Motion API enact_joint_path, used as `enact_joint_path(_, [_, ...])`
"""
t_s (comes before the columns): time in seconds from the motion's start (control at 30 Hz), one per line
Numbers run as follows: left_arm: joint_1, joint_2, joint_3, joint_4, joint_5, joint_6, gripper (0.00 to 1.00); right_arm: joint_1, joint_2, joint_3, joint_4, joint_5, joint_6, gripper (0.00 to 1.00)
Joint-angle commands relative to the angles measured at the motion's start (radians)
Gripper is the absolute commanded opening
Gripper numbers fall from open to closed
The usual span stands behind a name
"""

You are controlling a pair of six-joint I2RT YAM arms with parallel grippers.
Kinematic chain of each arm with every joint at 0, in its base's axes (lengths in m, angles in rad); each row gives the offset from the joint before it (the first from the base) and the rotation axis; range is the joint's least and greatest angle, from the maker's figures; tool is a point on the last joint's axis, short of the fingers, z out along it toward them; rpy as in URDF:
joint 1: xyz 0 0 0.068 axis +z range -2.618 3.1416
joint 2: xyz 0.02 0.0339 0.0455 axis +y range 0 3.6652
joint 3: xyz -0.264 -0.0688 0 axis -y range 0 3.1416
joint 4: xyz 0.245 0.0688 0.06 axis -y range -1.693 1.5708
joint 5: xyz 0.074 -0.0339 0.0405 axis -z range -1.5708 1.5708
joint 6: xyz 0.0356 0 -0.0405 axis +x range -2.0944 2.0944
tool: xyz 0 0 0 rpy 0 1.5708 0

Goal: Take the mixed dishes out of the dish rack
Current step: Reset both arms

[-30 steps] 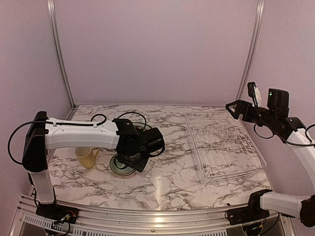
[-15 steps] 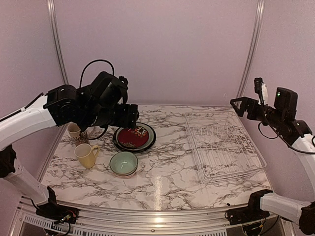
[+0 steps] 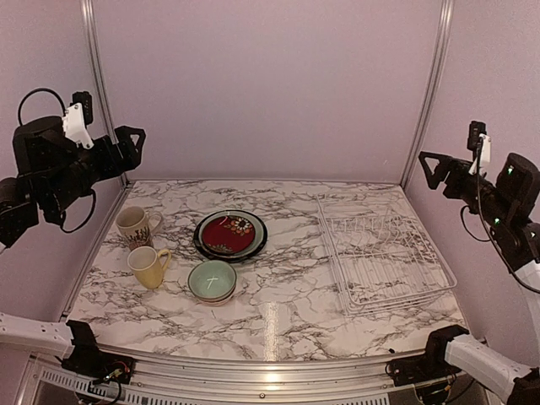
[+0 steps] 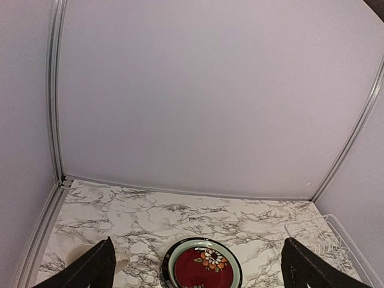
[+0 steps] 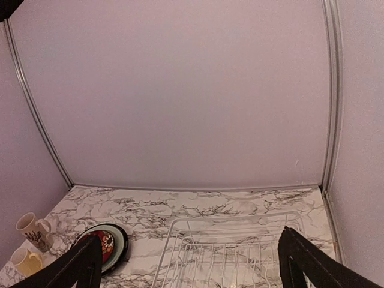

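Nearest, well left of the dish rack (image 3: pixel 384 253), stand the pale green bowl (image 3: pixel 212 279) and the yellow mug (image 3: pixel 149 267). Farther back, also left of the rack, the red patterned plate (image 3: pixel 229 234) tops a stack of plates beside the cream printed mug (image 3: pixel 135 226). The rack holds nothing, so unloading looks finished. The left tool (image 3: pixel 132 143) and right tool (image 3: pixel 428 171) hang high over the tabletop (image 3: pixel 287 312), both wide open and empty.
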Motion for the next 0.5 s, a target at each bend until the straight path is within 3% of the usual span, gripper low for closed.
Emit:
enact_joint_path(0.0, [0.011, -0.109, -0.07, 0.03, -0.072, 0.051, 0.99, 0.007, -0.05, -0.005, 0.033, 0.096, 0.007, 0.98])
enact_joint_path(0.2, [0.01, -0.334, -0.174, 0.092, -0.091, 0.047, 0.99, 0.007, -0.107, -0.014, 0.052, 0.124, -0.004, 0.98])
enact_joint_path(0.47, [0.009, -0.338, -0.164, 0.054, -0.08, 0.029, 0.99, 0.007, -0.132, -0.05, 0.078, 0.11, -0.004, 0.99])
